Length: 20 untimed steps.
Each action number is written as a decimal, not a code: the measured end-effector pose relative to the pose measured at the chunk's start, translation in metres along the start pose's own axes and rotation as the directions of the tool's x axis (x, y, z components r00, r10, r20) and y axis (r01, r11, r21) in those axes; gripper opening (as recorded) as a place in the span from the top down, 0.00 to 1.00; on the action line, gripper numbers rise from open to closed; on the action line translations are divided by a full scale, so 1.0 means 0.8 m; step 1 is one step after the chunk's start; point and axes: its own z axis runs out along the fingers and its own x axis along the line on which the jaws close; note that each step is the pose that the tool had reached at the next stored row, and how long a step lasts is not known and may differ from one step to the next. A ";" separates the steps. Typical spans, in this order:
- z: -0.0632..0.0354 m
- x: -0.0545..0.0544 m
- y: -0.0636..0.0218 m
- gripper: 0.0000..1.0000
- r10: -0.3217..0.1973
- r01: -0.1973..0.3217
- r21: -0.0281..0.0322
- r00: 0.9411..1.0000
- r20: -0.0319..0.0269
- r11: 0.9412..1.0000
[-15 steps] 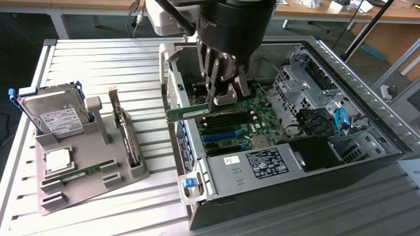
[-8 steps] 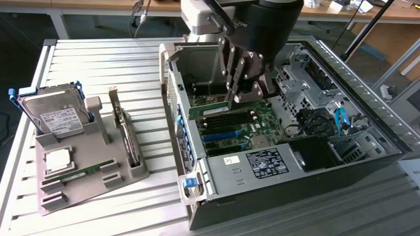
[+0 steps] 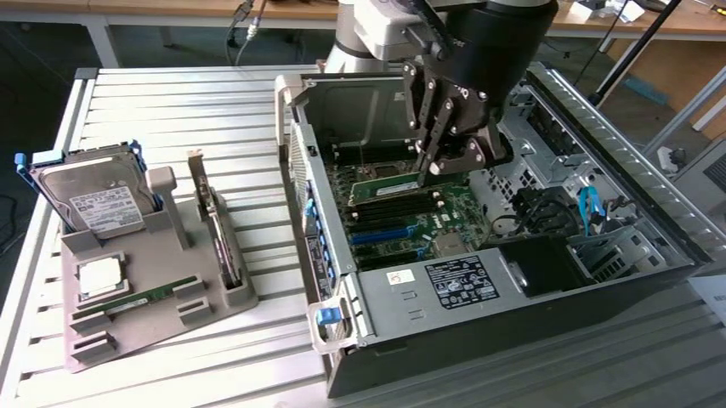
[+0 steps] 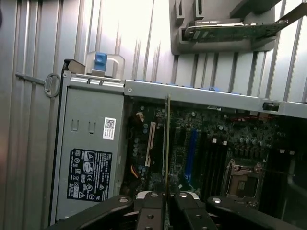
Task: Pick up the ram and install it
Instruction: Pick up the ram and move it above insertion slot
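Hovering edge-on above the black memory slots (image 3: 399,204), the long, thin green circuit-board ram (image 3: 383,184) sits clamped in our jaws, aligned for seating.

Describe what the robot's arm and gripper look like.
The arm has pale grey rounded joints, then a thick black cylindrical wrist. The gripper is black, built of flat linked bars dotted with silver bolt heads. Its fingers are matte black with silver screws.
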 end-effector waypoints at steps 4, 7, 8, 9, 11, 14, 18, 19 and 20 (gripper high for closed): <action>0.001 0.002 -0.016 0.85 0.000 0.000 0.000 1.000 0.000 1.000; 0.001 0.004 -0.031 0.85 0.000 0.000 0.000 1.000 0.000 1.000; 0.002 0.004 -0.034 0.85 0.000 0.000 0.000 1.000 0.000 1.000; 0.002 0.005 -0.039 0.85 0.000 0.000 0.000 1.000 0.000 1.000; 0.002 0.006 -0.047 0.85 0.000 0.000 0.000 1.000 0.000 1.000; 0.003 0.008 -0.059 0.85 0.000 0.000 0.000 1.000 0.000 1.000; 0.004 0.010 -0.076 0.85 0.000 0.000 0.000 1.000 0.000 1.000; 0.004 0.010 -0.080 0.85 0.000 0.000 0.000 1.000 0.000 1.000; 0.004 0.011 -0.083 0.85 0.000 0.000 0.000 1.000 0.000 1.000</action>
